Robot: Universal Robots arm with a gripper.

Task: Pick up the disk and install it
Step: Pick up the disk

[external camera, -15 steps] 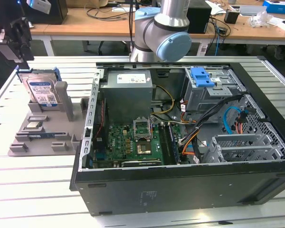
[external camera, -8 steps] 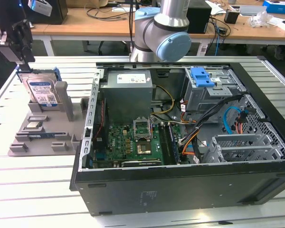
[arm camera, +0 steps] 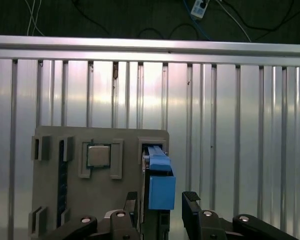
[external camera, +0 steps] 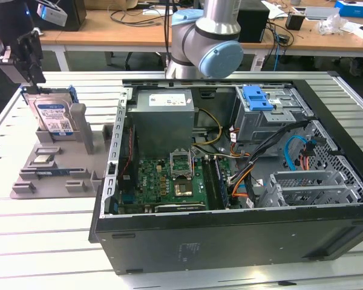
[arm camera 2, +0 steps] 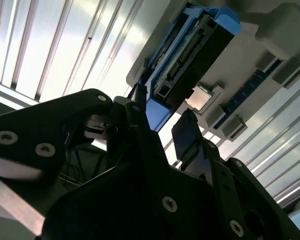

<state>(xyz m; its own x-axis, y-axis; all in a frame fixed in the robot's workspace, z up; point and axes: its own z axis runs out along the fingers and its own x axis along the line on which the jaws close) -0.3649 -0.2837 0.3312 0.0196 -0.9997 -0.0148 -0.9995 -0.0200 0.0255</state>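
So the disk point(external camera: 53, 115) is standing on edge in the grey holder tray point(external camera: 45, 181) at the exterior view's left, beside the open PC case point(external camera: 218, 248). The gripper point(arm camera: 161, 201) sits right over its blue-framed top edge, fingers point(arm camera: 191, 202) spread either side, nothing clamped.

Exterior view: raised, set back, looking obliquely down over the open computer case point(external camera: 230, 181) and slatted table point(external camera: 48, 229); first wrist view near, straight down, second wrist view close, steeply tilted, both past the gripper point(arm camera: 162, 206); all three share the disk point(external camera: 53, 115) and grey holder point(external camera: 48, 172).
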